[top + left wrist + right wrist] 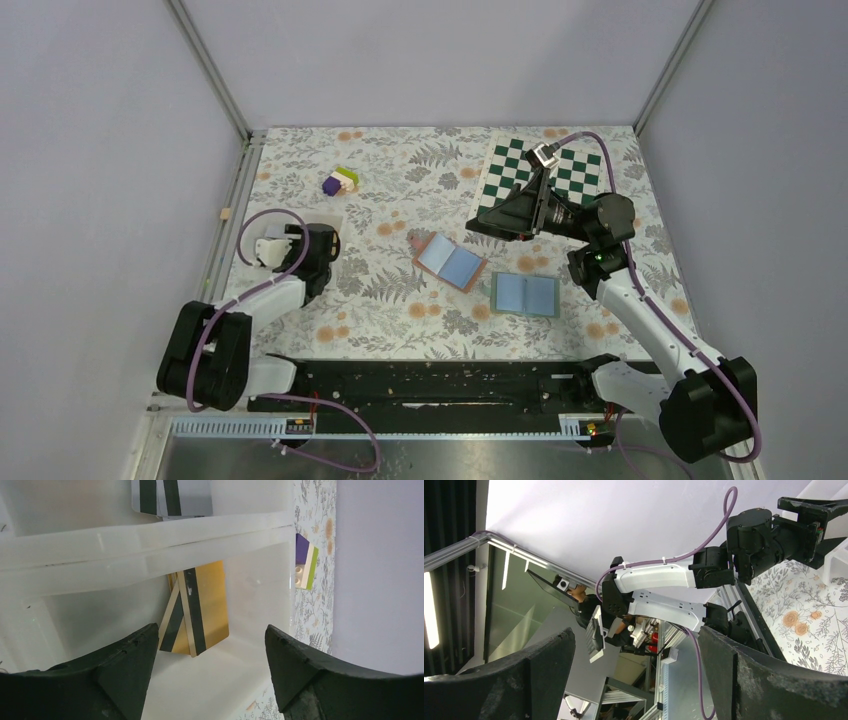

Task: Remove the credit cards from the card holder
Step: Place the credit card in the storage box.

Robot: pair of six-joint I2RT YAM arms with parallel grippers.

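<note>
— Three plain lilac walls and metal corner posts close in our desk, which wears a floral cloth. Shall we take the pink-edged card holder as our mark?

— Yes. It lies open. A green holder sits just right of it, a chessboard beyond it to the right, and a purple-and-green block beyond it to the left.

— And the credit cards?

— Well left of it, yellow-orange, overlapping in a white bin. Silver cards lie in the next compartment. Our left gripper hangs over them, spread and holding nothing. Our right gripper, raised beyond the card holder's right side, is spread wide and empty.
</note>
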